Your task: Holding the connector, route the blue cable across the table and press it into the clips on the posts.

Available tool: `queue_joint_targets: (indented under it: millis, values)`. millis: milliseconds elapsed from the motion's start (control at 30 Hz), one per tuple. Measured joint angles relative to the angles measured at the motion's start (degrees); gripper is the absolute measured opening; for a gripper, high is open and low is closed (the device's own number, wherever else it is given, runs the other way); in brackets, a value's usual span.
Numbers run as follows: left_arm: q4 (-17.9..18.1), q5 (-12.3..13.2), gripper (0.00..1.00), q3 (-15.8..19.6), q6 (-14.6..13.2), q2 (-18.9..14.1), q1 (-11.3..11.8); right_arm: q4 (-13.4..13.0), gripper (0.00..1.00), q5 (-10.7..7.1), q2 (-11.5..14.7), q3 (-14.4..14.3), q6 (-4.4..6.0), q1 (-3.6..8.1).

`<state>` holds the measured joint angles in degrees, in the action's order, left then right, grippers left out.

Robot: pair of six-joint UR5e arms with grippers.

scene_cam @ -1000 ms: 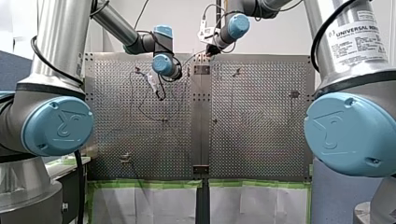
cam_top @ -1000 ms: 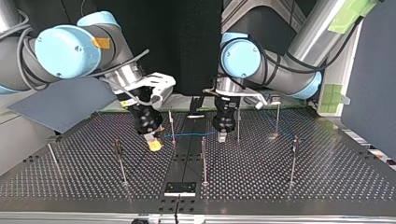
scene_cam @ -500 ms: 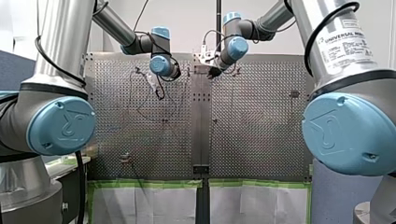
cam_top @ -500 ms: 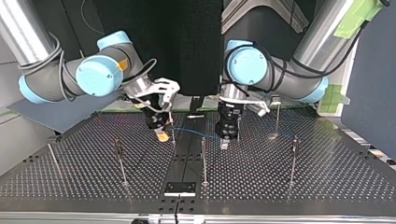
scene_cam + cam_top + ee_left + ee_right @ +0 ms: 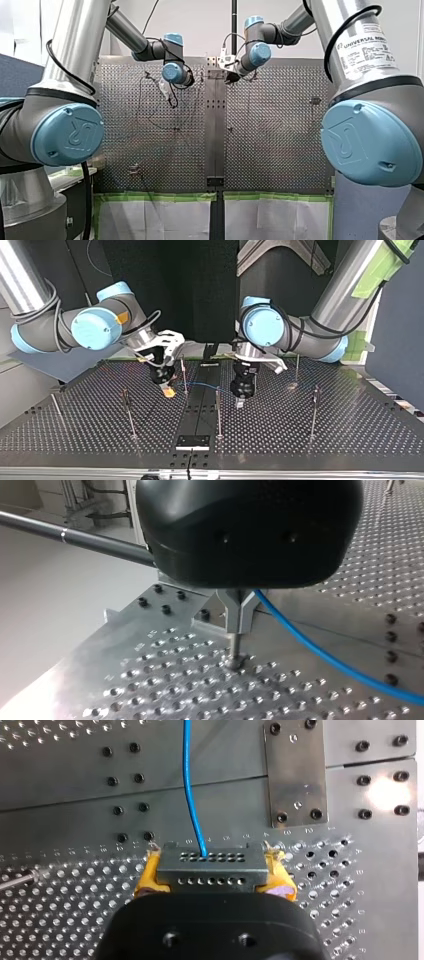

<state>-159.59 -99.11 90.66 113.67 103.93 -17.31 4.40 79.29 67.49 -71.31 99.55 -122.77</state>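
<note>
Inside right gripper (image 5: 214,876), we are clamping connector (image 5: 210,865); left gripper (image 5: 239,627) narrow beside blue cable (image 5: 320,652); pressing onto posts (image 5: 218,412) seemingly remaining.

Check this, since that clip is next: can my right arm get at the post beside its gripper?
Probably yes: in the top view my right gripper, shut on the connector, hangs beside that post, nothing between them but the blue cable.

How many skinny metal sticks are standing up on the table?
7 thin metal posts: three at the top view's left, one near the middle, three at its right. Others may be hidden.
</note>
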Motion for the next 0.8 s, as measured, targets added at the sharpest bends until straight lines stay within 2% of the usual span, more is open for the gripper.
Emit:
queue_joint_targets:
  millis: [267, 600, 800]
  values:
    - [0.3, 1.1, 0.0, -0.8, 0.2, 0.6, 1.2, -0.4, 0.0, -1.39, -0.2, 0.5, 0.69, 1.58]
    - [0.2, 2.9, 0.0, -4.3, 0.7, 5.4, 2.1, -0.6, 0.0, -1.84, -0.3, 0.6, 1.01, 3.32]
    - [-0.4, 3.0, 0.0, -5.0, 1.0, 6.3, 3.1, -0.6, 0.0, -1.89, -0.3, 0.6, 1.01, 4.34]
